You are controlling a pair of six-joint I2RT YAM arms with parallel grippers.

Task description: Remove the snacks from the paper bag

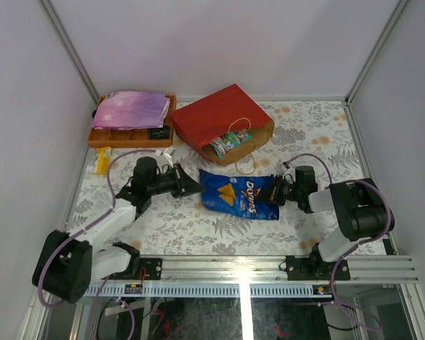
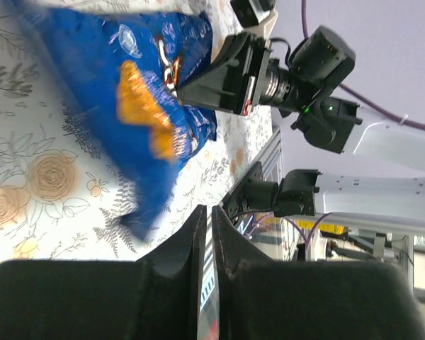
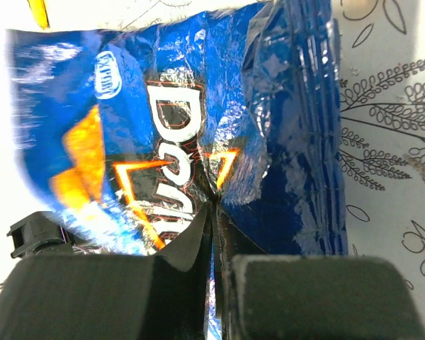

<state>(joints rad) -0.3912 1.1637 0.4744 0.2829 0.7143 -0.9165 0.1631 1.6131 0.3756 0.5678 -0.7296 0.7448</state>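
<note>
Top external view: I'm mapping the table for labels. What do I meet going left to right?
In order: orange tray → left gripper → Doritos bag → right gripper. The paper bag overlaps the Doritos bag, so it is left out.

**Doritos bag out, a small packet at the bag's mouth**

The blue Doritos bag (image 1: 239,195) is wrinkled, with its left end raised off the tabletop (image 1: 312,142), near the mouth of the red paper bag (image 1: 212,117). The right tool (image 1: 275,190) is pinching its right edge. The paper bag is lying on its side, and a small green packet (image 1: 230,144) is showing in its brown mouth.
</note>
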